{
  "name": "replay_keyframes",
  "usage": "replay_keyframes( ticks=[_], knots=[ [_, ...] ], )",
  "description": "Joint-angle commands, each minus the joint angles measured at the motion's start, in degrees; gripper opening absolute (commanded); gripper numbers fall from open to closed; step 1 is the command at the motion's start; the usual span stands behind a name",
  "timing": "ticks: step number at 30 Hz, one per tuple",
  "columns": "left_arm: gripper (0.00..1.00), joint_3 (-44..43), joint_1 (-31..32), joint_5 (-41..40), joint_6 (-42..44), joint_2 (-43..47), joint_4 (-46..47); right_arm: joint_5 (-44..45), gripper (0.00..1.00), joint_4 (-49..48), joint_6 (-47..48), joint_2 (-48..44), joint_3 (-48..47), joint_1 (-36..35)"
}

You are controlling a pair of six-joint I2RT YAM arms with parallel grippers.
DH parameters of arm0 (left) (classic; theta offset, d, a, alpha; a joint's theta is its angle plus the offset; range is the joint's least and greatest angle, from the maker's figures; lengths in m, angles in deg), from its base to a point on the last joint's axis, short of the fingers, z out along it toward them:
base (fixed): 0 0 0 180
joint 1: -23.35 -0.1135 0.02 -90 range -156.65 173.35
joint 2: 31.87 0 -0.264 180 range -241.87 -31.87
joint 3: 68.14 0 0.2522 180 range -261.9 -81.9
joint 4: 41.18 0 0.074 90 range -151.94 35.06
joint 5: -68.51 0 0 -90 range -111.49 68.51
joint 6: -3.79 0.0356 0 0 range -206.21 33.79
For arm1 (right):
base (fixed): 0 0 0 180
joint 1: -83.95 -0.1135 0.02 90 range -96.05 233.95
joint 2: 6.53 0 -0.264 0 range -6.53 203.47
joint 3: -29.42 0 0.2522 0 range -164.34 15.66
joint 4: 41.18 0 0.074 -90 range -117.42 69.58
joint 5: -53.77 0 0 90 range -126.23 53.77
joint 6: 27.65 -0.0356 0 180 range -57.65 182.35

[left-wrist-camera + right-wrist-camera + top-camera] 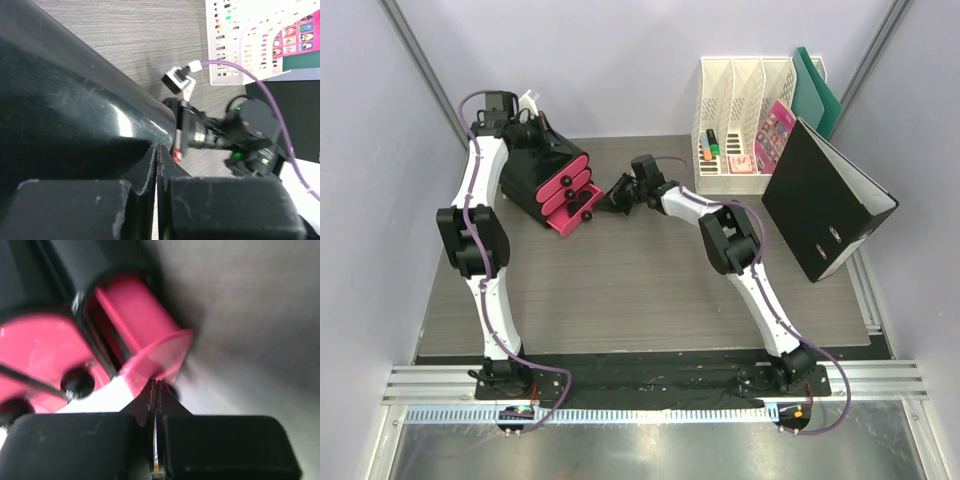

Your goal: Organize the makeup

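Observation:
Two round black makeup compacts lie in the open bottom drawer. The black box with pink drawers [555,190] stands at the back left. My left gripper [538,135] is shut and rests on the box's top; in the left wrist view its closed tips [158,147] lie against the box's glossy black surface [70,100]. My right gripper [612,198] is shut at the drawer side. In the right wrist view its closed tips [156,382] touch the front rim of a pulled-out pink drawer [145,325], next to a black knob [77,382]. Nothing shows between either pair of fingers.
A white file holder [745,110] at the back right holds orange and green markers [710,150] and a pink booklet [775,125]. A black binder [825,200] leans at the right, with a green folder [815,90] behind. My right arm [225,135] shows in the left wrist view.

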Motion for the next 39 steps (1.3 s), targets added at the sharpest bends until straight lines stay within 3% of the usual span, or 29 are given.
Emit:
replay_keyframes(
  ticks=[1, 5, 11, 17, 21, 26, 32, 39],
  knots=[
    [0.0, 7.4, 0.6, -16.4, 6.0, -11.0, -20.4, 2.0, 0.01, -7.9, -5.5, 5.3, -7.6, -0.6],
    [0.0, 7.7, 0.6, -16.2, 6.0, -11.0, -20.0, 4.0, 0.01, -8.3, -8.4, 9.0, -13.7, -1.2],
    [0.0, 8.4, 0.6, -16.3, 6.2, -10.5, -20.0, 7.8, 0.01, -15.8, -12.5, 10.5, -13.7, -1.6],
    [0.0, 8.6, 0.6, -16.6, 6.4, -10.3, -20.0, 7.6, 0.01, -17.2, -15.3, 12.9, -16.7, -2.2],
    [0.0, 8.6, 0.6, -17.1, 6.0, -9.7, -19.5, 5.9, 0.01, -19.1, -15.0, 11.4, -13.2, -2.2],
    [0.0, 6.4, 0.6, -17.7, 5.1, -8.1, -18.9, 6.1, 0.01, -19.2, -8.7, 2.0, -4.8, -1.2],
    [0.0, 3.0, 0.6, -18.4, 2.1, -3.2, -13.5, 6.9, 0.01, -12.1, 4.0, -10.0, 2.7, 0.8],
    [0.01, 4.0, 0.5, -15.3, -2.9, 5.1, 1.2, 14.5, 0.05, 7.9, 24.8, -22.9, 6.0, 2.3]
  ],
)
